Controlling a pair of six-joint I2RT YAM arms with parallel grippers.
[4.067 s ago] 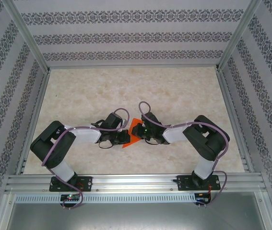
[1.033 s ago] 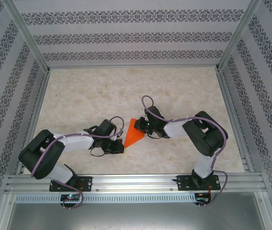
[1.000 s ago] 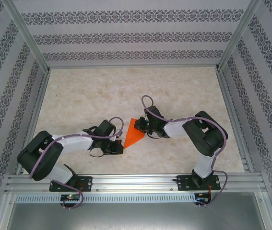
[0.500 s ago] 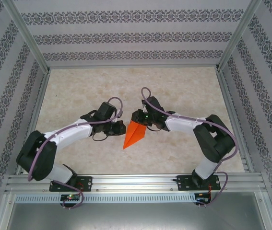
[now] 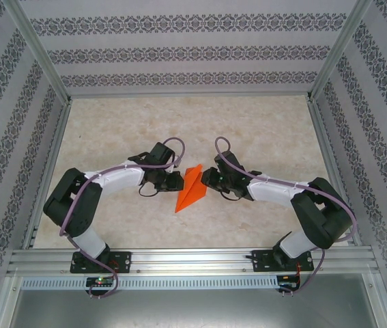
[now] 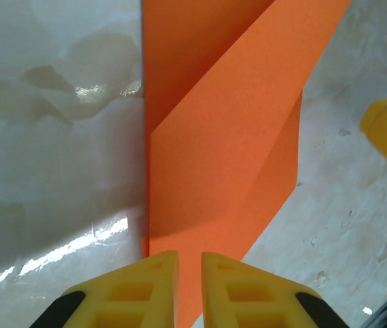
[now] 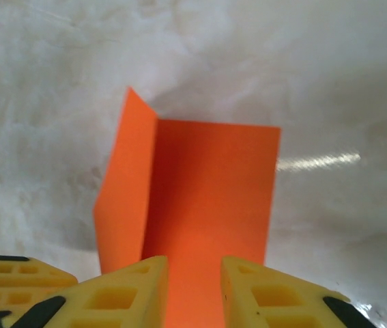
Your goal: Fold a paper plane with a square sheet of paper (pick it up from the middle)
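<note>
My left pincer is open w/ a thin gap, tips at the orange folded paper plane. Plane lies on the pale marble table btwn both arms. Right pincer is open a bit wider, at its other side.

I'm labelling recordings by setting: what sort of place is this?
Probably a lab robot test cell: an aluminium frame encloses the marble-look tabletop, patterned backdrop walls stand on three sides, and the left arm and right arm are bolted to a rail.
</note>
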